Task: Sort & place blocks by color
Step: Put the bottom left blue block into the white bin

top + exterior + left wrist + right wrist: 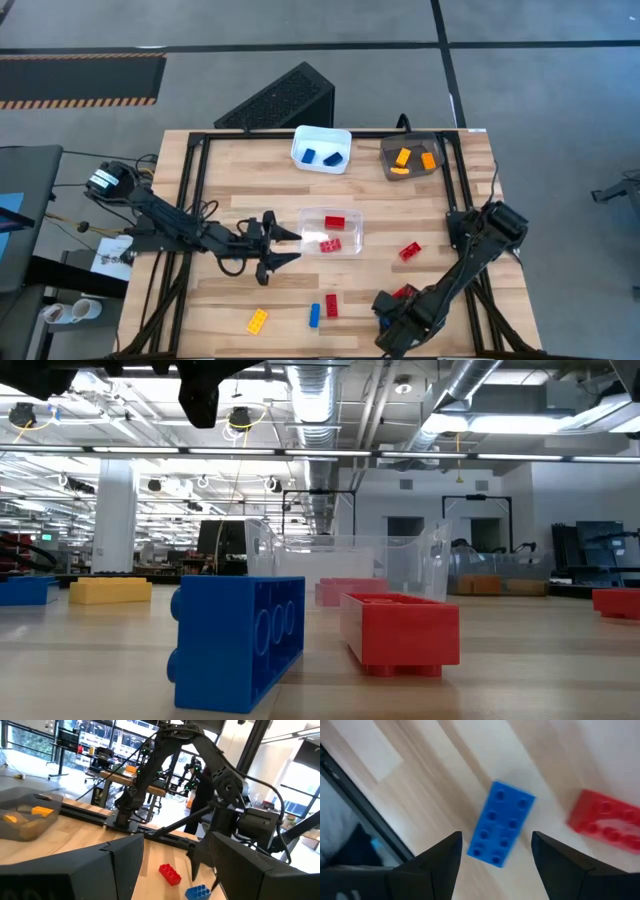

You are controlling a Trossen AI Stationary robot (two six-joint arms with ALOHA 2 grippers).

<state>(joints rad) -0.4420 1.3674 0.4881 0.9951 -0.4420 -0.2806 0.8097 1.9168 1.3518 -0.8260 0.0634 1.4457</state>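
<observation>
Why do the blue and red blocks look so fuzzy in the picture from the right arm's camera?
In the right wrist view the blue block and red block are smeared, probably motion blur. In the low view the near blue block looks huge because it stands close to the camera. The high view is evenly lit, without harsh shadows.

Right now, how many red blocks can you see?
5 red blocks: two in the clear bin, one on the table right of it, one near the front edge beside a blue block, one by the right gripper. More may be hidden.
</observation>
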